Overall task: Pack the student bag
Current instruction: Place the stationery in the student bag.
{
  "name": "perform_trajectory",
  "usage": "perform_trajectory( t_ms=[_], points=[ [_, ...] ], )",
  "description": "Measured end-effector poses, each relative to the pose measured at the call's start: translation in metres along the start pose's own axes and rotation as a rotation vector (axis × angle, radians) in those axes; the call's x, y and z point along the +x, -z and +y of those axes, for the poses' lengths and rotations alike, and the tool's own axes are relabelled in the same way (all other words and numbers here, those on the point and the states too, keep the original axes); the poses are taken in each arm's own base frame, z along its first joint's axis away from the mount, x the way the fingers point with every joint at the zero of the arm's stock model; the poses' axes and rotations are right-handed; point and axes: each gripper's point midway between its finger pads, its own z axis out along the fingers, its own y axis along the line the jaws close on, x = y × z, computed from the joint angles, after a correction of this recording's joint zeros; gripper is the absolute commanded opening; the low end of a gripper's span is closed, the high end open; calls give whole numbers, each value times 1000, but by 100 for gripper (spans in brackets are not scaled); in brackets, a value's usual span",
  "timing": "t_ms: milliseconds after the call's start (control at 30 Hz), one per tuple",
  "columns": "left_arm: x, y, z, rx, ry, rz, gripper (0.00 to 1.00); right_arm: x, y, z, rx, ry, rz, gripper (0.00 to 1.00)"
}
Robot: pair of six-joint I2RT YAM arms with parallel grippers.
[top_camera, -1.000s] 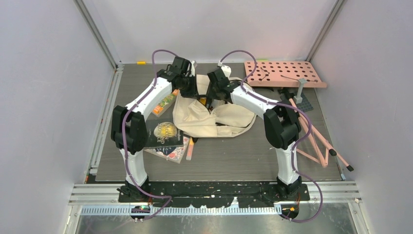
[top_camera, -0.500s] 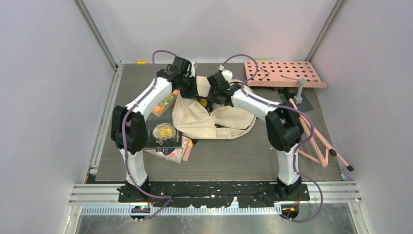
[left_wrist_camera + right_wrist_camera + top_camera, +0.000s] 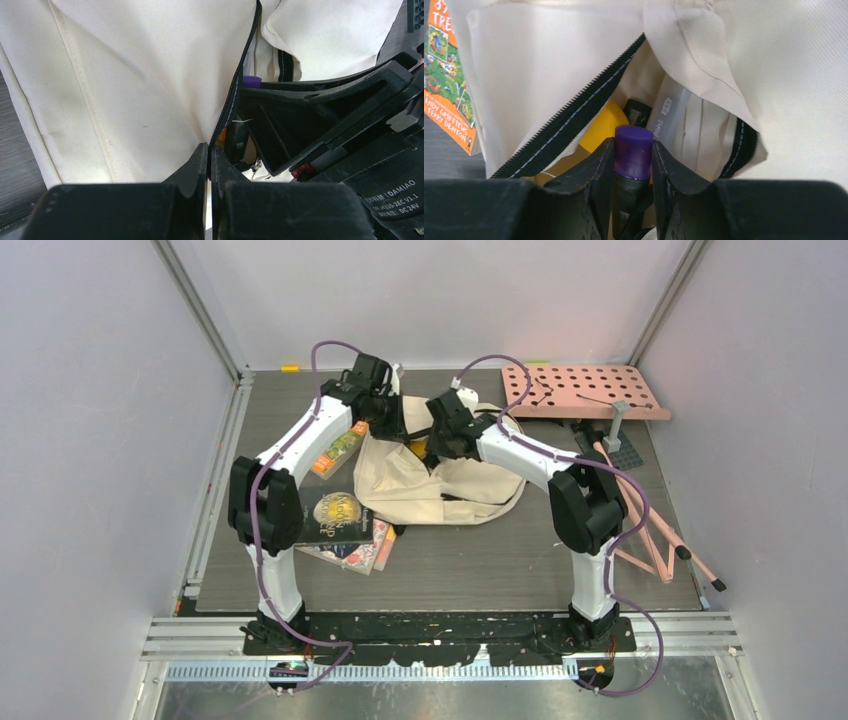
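The cream student bag (image 3: 440,485) lies on the dark table in the middle. My left gripper (image 3: 210,150) is shut on the black zipper edge (image 3: 235,90) of the bag's pocket and holds it up. My right gripper (image 3: 633,155) is shut on a black marker with a purple cap (image 3: 633,150), its tip at the pocket opening. Inside the pocket are a yellow object (image 3: 604,125) and a clear pen (image 3: 669,120). In the top view both grippers, left (image 3: 400,425) and right (image 3: 432,440), meet at the bag's far end.
An orange picture book (image 3: 338,450) lies left of the bag, also in the right wrist view (image 3: 446,75). Two more books (image 3: 345,525) lie near the left arm. A pink perforated board (image 3: 585,390) and pink rods (image 3: 650,520) are at the right.
The right gripper has moved slightly toward the near side. The orange-pink pen beside the books still shows. The left gripper stays put.
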Motion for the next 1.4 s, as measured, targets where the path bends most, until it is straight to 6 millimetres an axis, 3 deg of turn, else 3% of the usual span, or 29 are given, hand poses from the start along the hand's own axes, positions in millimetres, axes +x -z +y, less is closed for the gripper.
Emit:
perform_trajectory(
  t_ms=[100,167,267,433,733,867,1033,1200,1400],
  points=[
    [0,-1,0,-1,1,1,0,-3,-1,7,-17,7,4,3],
    [0,-1,1,-1,1,1,0,-5,-3,13,-28,16,6,14],
    [-1,0,2,-2,3,0,0,-2,-6,15,-31,28,14,40],
    [-1,0,2,1,4,0,0,0,-7,11,-15,51,21,60],
    [-1,-3,3,1,7,3,0,-2,-1,-2,30,90,3,64],
    [-5,-4,2,2,5,-1,0,-9,24,-1,22,91,-21,63],
    [-10,-5,0,3,4,-4,0,-13,79,28,-64,87,-85,61],
    [-16,-6,-1,4,2,-12,0,28,120,59,-163,133,-72,59],
    [-18,-5,1,2,6,-20,0,125,128,72,-200,307,41,60]
  ],
)
